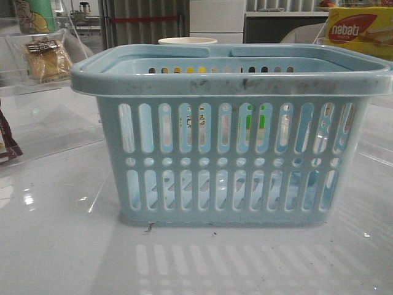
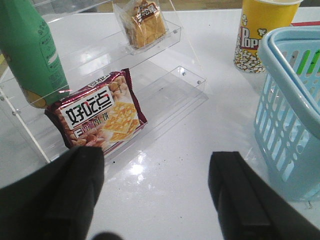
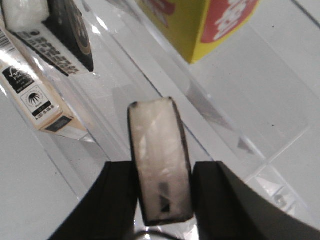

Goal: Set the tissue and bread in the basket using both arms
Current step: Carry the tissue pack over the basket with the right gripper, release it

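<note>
In the right wrist view, the right end effector (image 3: 161, 187) is sitting clamped on the tissue (image 3: 160, 160), a dark-edged packet with a pale face. The packet is standing on edge between the two fingers, its long axis running from the bottom of the frame up toward the center. Beyond it, clear shelf (image 3: 125, 75) panels are slanting across the frame, with a yellow box (image 3: 195, 25) at the upper right.

In the left wrist view, the left end effector (image 2: 157, 192) is hanging with its fingers well apart and nothing between them, over bare tabletop (image 2: 170, 150). A red-brown wrapper (image 2: 100, 112) is leaning just beyond the left finger. The bread (image 2: 143, 22) is lying farther off, at the upper center of the frame on an upper clear shelf, up and slightly left of the gap between the fingers. The basket (image 2: 290, 105) is filling the right edge of that frame, beside the right finger.

In the front view, neither arm is showing. The basket (image 1: 230, 83) is standing in the center and the bread (image 1: 46, 58) at the upper left, so the left arm is judged the nearer one for the bread; its reach would call for going forward and up to that shelf.
</note>
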`<state>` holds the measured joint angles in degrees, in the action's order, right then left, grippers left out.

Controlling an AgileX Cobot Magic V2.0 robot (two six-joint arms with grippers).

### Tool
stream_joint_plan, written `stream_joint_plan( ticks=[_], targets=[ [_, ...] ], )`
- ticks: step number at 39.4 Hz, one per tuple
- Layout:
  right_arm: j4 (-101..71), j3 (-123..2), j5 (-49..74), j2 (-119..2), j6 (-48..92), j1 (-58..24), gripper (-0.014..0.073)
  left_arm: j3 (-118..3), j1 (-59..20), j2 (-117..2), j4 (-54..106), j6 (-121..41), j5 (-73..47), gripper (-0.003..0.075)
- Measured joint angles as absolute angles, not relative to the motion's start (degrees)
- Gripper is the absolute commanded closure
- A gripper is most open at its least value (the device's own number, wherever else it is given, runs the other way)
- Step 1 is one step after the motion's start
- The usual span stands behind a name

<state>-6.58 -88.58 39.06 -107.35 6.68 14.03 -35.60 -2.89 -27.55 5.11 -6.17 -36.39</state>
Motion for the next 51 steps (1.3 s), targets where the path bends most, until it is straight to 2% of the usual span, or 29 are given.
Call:
stream_joint_plan(
  ticks=[6, 11, 19, 24, 30, 39, 42, 47, 49, 51],
  targets=[
    [-6.7, -88.6, 38.7, -107.4, 6.7, 14.0, 0.0440, -35.6, -2.9, -27.5, 5.1, -6.2, -36.4, 0.0214],
    [-6.9, -88.6, 39.1, -105.7, 6.7, 14.0, 0.0442, -35.6, -2.9, -27.5, 5.1, -6.2, -36.4, 0.0214],
    [-7.0, -88.6, 40.7, -94.1, 6.7, 10.6, 0.0442, -35.6, -2.9, -27.5, 5.1, -6.2, -36.4, 0.0214],
    [-7.1, -88.6, 43.1, -86.3, 6.7, 4.5, 0.0442, -35.6, -2.9, -27.5, 5.1, -6.2, -36.4, 0.0214],
    [-7.6, -85.1, 43.7, -79.1, 9.5, -7.4, 0.0442, -35.6, -2.9, -27.5, 5.1, -6.2, -36.4, 0.0214],
    [-8.1, -72.6, 36.7, -78.0, 10.4, -23.0, 0.0438, -35.6, -2.9, -27.5, 5.1, -6.2, -36.4, 0.0214],
    [-8.8, -69.8, 34.1, -79.7, 10.4, -24.7, 0.0359, -35.6, -2.9, -27.5, 5.1, -6.2, -36.4, 0.0214],
    [-9.5, -68.2, 32.3, -83.7, 10.4, -24.9, 0.0074, -35.6, -2.9, -27.5, 5.1, -6.2, -36.3, 0.0214],
    [-9.5, -68.2, 31.9, -85.0, 10.4, -24.9, 0.0036, -35.6, -2.9, -27.5, 5.1, -6.2, -36.3, 0.0214],
    [-9.5, -68.2, 31.4, -85.4, 10.4, -24.9, 0.0042, -35.6, -2.9, -27.5, 5.1, -6.2, -36.3, 0.0214]
  ],
)
